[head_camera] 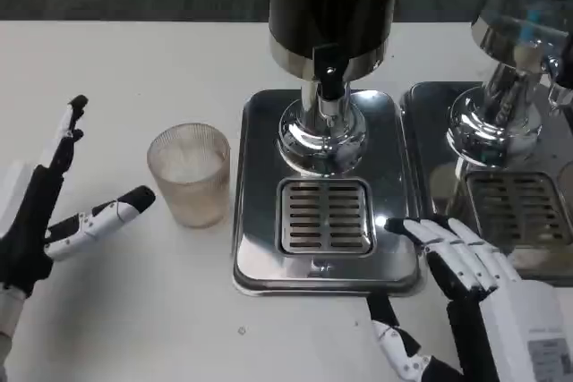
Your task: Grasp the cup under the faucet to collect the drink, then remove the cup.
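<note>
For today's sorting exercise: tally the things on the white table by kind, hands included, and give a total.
Ribbed clear cup: 1
Drink dispensers on steel trays: 2, near one, far one
Robot hands: 2, left hand, right hand
Total: 5

A second steel drink dispenser [515,87] stands on the white table [134,310] at right.

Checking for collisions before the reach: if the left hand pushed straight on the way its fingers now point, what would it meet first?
Probably the cup. The left hand is open, its lower fingers aimed right toward the cup's base with bare table between. Depth is unclear, so it might pass just in front.
</note>
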{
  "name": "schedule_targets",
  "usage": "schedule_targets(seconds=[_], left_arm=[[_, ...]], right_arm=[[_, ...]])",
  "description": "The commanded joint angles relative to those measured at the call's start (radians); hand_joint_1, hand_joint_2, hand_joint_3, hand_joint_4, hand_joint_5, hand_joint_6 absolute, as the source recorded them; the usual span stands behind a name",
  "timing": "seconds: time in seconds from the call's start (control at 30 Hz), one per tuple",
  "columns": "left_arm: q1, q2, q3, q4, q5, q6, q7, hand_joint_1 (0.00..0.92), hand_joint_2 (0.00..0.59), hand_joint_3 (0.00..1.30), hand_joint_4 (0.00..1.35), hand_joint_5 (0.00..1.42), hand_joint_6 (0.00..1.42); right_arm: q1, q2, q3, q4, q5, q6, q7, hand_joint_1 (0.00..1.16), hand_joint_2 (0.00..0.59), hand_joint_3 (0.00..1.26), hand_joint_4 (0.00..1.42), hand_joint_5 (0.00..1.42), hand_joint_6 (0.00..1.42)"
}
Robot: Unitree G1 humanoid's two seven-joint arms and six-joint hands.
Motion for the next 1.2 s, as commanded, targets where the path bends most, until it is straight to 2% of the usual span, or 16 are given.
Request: schedule_targets(seconds=[0.03,0.4,0.7,1.2], left_arm=[[-0.052,0.021,-0.039,0.05,0.006,0.026,-0.023,0.221,0.025,0.0,0.0,0.12,0.14],[-0.156,0.036,-0.138,0.129,0.038,0.102,-0.044,0.276,0.028,0.0,0.0,0.16,0.18],[-0.217,0.021,-0.207,0.181,0.046,0.132,-0.062,0.295,0.028,0.0,0.01,0.19,0.19],[-0.272,0.003,-0.251,0.234,0.029,0.123,-0.106,0.288,0.031,0.0,0.03,0.21,0.21]], right_arm=[[-0.012,0.006,0.012,0.007,-0.009,0.004,-0.01,0.42,0.405,0.32,0.27,0.21,0.29],[-0.039,0.016,0.045,0.03,-0.007,0.0,-0.031,0.42,0.405,0.35,0.28,0.22,0.32],[-0.043,0.022,0.061,0.036,-0.006,0.003,-0.038,0.42,0.405,0.37,0.29,0.23,0.32],[-0.033,0.028,0.065,0.032,-0.004,0.007,-0.037,0.42,0.405,0.38,0.31,0.26,0.33]])
